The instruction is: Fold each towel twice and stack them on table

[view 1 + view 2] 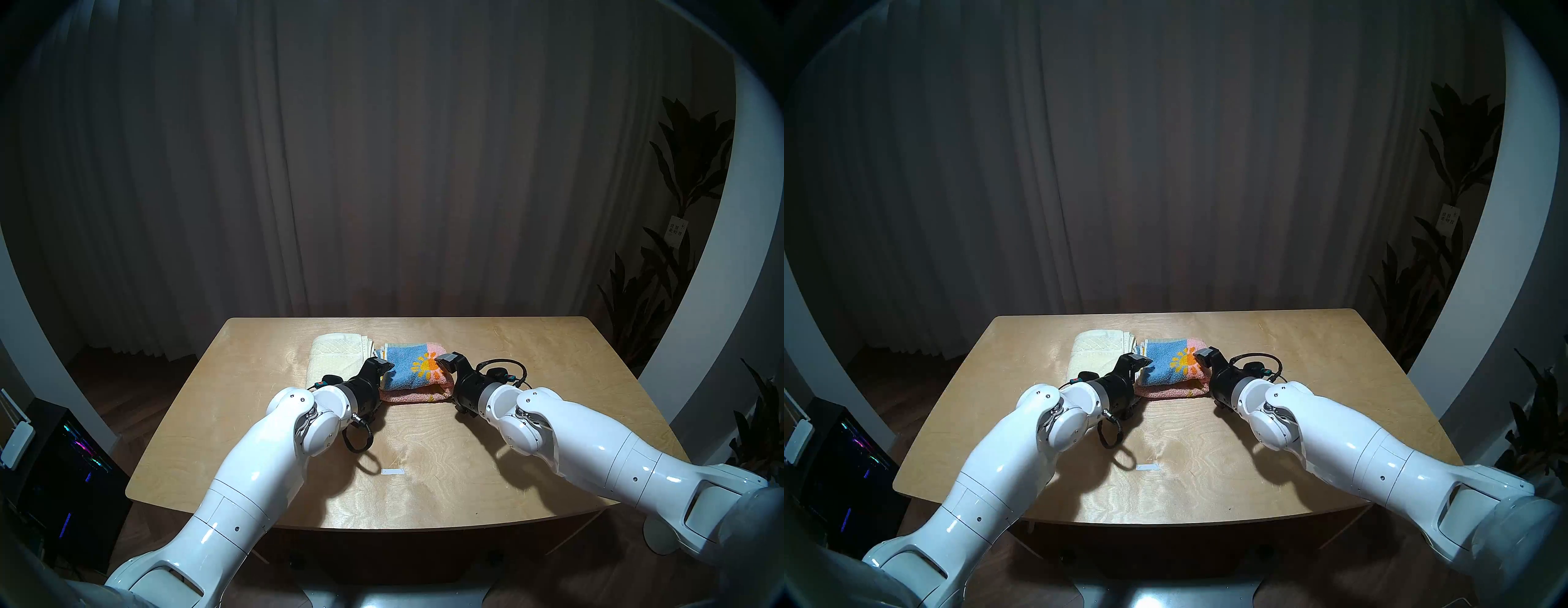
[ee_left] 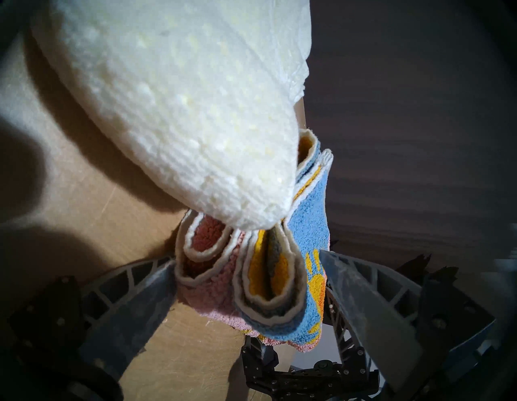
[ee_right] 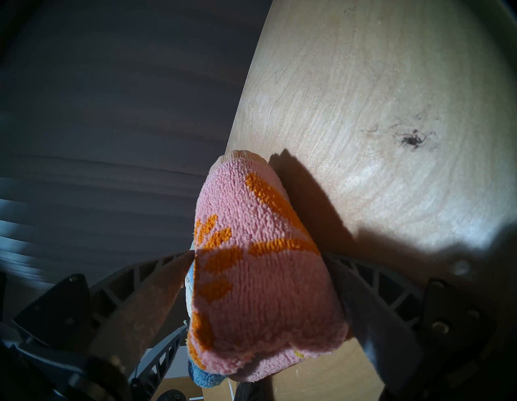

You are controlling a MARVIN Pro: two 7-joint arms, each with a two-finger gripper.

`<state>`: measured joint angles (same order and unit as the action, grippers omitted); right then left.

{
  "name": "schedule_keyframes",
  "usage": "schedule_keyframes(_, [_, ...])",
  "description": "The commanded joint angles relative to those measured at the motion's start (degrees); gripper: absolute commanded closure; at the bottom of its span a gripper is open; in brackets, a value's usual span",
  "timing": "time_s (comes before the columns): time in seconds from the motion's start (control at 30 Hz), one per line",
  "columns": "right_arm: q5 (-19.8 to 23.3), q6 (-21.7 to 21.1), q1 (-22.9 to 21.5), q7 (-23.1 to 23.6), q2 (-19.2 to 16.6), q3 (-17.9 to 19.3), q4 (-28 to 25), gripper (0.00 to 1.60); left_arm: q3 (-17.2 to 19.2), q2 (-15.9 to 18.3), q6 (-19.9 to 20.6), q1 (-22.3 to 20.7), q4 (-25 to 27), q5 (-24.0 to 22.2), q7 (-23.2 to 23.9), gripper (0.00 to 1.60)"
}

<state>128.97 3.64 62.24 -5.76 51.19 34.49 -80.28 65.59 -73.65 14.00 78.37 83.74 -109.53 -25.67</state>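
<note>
Soft, light and floppy, the folded pink and blue towel [image 1: 413, 373] near the table's [image 1: 551, 382] far edge sits between both spread pincers, left pincer [image 2: 249, 282] and right pincer [image 3: 260, 282], and probably wants pinching at each end through all its layers.

Both white arms reach from the lower corners toward frame centre; left gripper [image 1: 384, 368] and right gripper [image 1: 443, 361] spread wide.

My two arms are glossy white rounded shells [image 1: 237, 479] with small dark screws and thin seam lines. Black wrist sections [image 1: 362, 392] carry looped black cables [image 1: 358, 439]; the grey ribbed fingers [image 2: 131, 302] look scuffed.
</note>
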Motion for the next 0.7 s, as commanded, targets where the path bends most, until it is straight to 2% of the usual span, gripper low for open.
schedule_keyframes(0.0, [0.2,0.1,-0.3,0.5,1.5,0.0,0.4,0.47,-0.2,-0.6,0.9,-1.5,-1.3,-0.1,1.2,0.00])
schedule_keyframes(0.07, [0.2,0.2,-0.3,0.5,1.6,0.0,0.4,0.62,-0.2,-0.7,1.0,-1.6,-1.8,0.1,1.4,0.04])
schedule_keyframes(0.1, [0.2,0.2,-0.3,0.5,1.6,0.1,0.4,0.82,-0.2,-0.8,1.0,-1.7,-1.9,0.1,1.5,0.13])
schedule_keyframes(0.13, [0.1,0.2,-0.3,0.5,1.6,0.1,0.4,0.83,-0.2,-0.8,1.0,-1.7,-2.0,0.1,1.6,0.14])
schedule_keyframes(0.2, [0.1,0.2,-0.3,0.5,1.6,0.1,0.4,0.88,-0.2,-0.9,1.1,-1.7,-2.2,0.1,1.7,0.51])
schedule_keyframes(0.23, [0.1,0.2,-0.3,0.4,1.6,0.1,0.3,0.96,-0.2,-0.9,1.1,-1.7,-2.2,0.1,1.7,0.72])
schedule_keyframes(0.27, [0.1,0.3,-0.3,0.4,1.6,0.1,0.3,1.01,-0.2,-0.9,1.2,-1.7,-2.2,0.1,1.7,0.73])
schedule_keyframes(0.3, [0.1,0.3,-0.3,0.4,1.6,0.1,0.3,1.08,-0.2,-0.9,1.2,-1.7,-2.2,0.1,1.7,0.82])
schedule_keyframes(0.33, [0.0,0.4,-0.2,0.5,1.7,0.2,0.2,1.08,-0.2,-0.9,1.1,-1.7,-2.2,0.1,1.7,0.82])
schedule_keyframes(0.37, [0.0,0.5,-0.2,0.4,1.6,0.2,0.2,1.22,-0.2,-1.0,1.1,-1.7,-2.2,0.2,1.7,0.88])
schedule_keyframes(0.4, [0.0,0.6,-0.2,0.4,1.6,0.2,0.1,1.37,-0.2,-1.0,1.1,-1.7,-2.2,0.2,1.8,0.88])
schedule_keyframes(0.43, [0.0,0.6,-0.2,0.4,1.6,0.2,0.1,1.60,-0.1,-1.0,1.1,-1.7,-2.2,0.2,1.8,0.99])
schedule_keyframes(0.53, [0.0,0.7,0.0,0.7,1.4,0.3,-0.1,1.60,0.0,-1.0,0.9,-1.5,-1.9,0.4,2.3,1.29])
schedule_keyframes(0.57, [0.1,0.7,0.1,0.8,1.2,0.4,-0.3,1.60,0.0,-1.0,0.9,-1.5,-1.9,0.4,2.3,1.44])
schedule_keyframes(0.63, [0.4,0.7,0.5,1.7,0.9,0.7,-0.6,1.60,0.0,-1.1,0.9,-1.5,-1.8,0.6,2.8,1.60])
schedule_keyframes(0.67, [0.3,0.9,0.8,2.4,0.8,0.9,-0.7,1.60,-0.1,-1.1,1.0,-1.5,-1.7,0.8,3.2,1.60])
